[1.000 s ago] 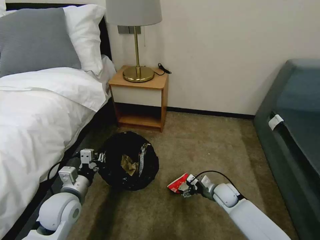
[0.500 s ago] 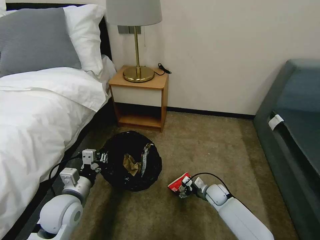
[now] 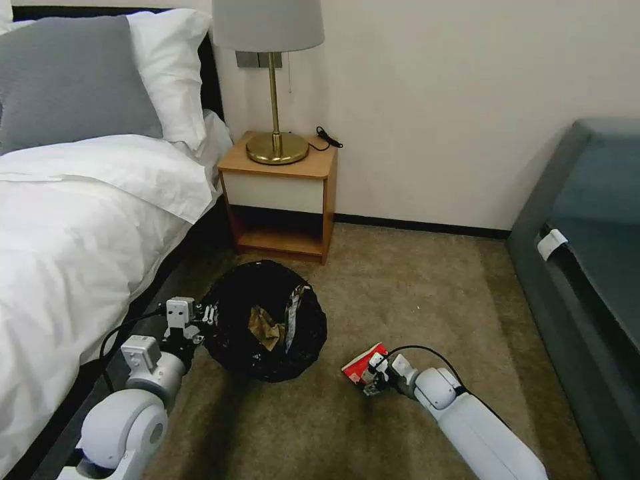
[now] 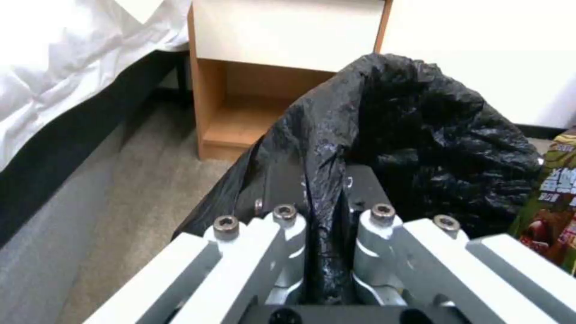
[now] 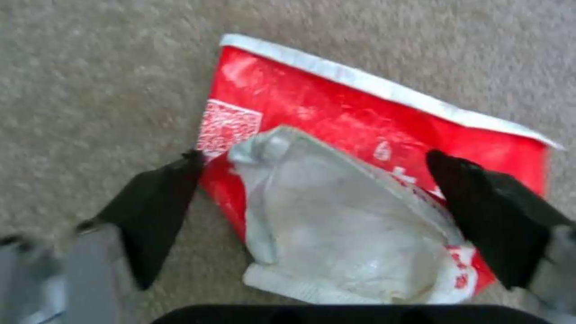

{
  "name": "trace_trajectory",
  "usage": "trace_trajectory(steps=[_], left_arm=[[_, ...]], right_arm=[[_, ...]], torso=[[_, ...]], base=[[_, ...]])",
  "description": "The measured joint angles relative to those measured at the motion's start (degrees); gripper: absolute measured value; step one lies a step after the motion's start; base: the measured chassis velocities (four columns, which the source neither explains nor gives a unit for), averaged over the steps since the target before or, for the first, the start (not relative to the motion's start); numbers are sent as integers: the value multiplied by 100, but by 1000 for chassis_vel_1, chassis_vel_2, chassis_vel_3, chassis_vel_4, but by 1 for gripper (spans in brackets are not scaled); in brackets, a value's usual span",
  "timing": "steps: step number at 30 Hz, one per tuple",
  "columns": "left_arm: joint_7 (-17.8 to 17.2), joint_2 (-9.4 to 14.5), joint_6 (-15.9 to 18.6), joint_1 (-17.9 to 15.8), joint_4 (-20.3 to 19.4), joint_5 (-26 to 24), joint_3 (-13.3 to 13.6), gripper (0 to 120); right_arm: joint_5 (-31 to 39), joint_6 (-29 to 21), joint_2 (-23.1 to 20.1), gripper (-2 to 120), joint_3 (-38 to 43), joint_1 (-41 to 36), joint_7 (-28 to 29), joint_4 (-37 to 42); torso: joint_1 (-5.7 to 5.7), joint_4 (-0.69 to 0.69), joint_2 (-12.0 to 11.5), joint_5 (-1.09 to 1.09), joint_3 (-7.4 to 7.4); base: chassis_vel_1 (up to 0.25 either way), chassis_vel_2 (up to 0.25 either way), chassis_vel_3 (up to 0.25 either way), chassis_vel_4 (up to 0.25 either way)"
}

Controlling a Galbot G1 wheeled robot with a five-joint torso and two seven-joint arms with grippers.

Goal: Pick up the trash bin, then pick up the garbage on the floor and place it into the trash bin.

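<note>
the trash bin has shifted slightly right, toward the red packet under the right hand.

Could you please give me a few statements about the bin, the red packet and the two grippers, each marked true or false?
1. The left gripper is shut on the black bag at the rim of the trash bin. True.
2. The right gripper is clamped shut on the red packet. False: its fingers stand open on either side of the packet, which lies on the carpet.
3. The bin is empty. False: a crumpled brown paper bag and a wrapper lie inside.
4. A lamp stands on the nightstand. True.
</note>
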Motion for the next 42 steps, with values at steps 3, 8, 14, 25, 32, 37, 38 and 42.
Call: trace_trajectory(steps=[3,8,14,25,32,37,38,42], left_arm=[[2,-18,-2,4,0,1,-2,5],[12,-29,-32,27,-1,1,-38,5],[29,-3,-70,69,-9,-7,-110,5],[45,6,-112,117,-9,-9,-177,5],[45,0,-120,128,-7,-10,-194,5],[44,-8,-123,133,-10,-11,-196,5],[42,-15,-127,139,-13,-11,-194,5],[42,-27,-147,160,-13,-5,-191,5]], right_arm=[[-30,6,-16,75,34,-3,-26,-12],[-69,29,-27,55,83,-62,-67,-2],[-89,45,-28,36,126,-91,-77,5],[-98,64,-10,0,224,-110,-76,-7],[-91,95,-12,0,299,-128,-75,-14],[-42,127,-25,0,409,-141,-66,-10],[-9,139,-18,0,471,-147,-58,-1],[55,170,4,0,571,-186,-45,53]], torso=[[0,0,0,0,0],[0,0,0,0,0],[0,0,0,0,0],[0,-1,0,-1,0],[0,-1,0,0,0],[0,-1,0,0,0],[0,0,0,0,0],[0,0,0,0,0]], base=[[0,0,0,0],[0,0,0,0],[0,0,0,0],[0,0,0,0],[0,0,0,0],[0,0,0,0],[0,0,0,0],[0,0,0,0]])
